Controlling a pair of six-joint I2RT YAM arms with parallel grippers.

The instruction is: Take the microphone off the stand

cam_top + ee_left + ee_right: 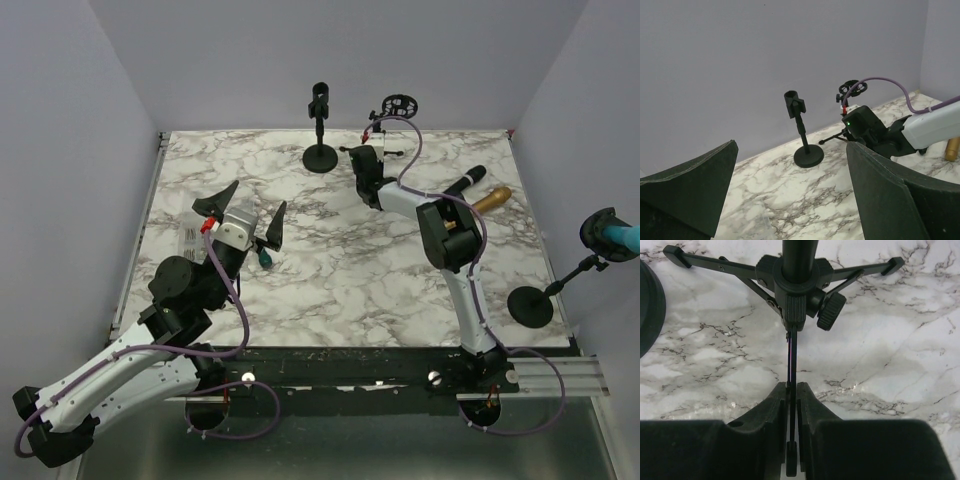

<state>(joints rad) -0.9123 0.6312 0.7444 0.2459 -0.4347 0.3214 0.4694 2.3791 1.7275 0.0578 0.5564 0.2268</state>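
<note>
A teal microphone [622,236] sits in the clip of a round-base stand [530,305] at the table's right edge, far from both grippers. A black microphone and a gold one lie on the marble to the right of my right arm; the gold one's end shows in the left wrist view [952,149]. My right gripper [362,160] is at the back and is shut on a thin leg [792,355] of the black tripod stand [796,285], which carries an empty shock mount [400,103]. My left gripper [253,205] is open and empty over the left of the table.
An empty round-base clip stand [320,150] stands at the back centre, just left of my right gripper, and shows in the left wrist view [802,135]. A clear plastic box lies at the left. Grey walls close in the marble table [330,270].
</note>
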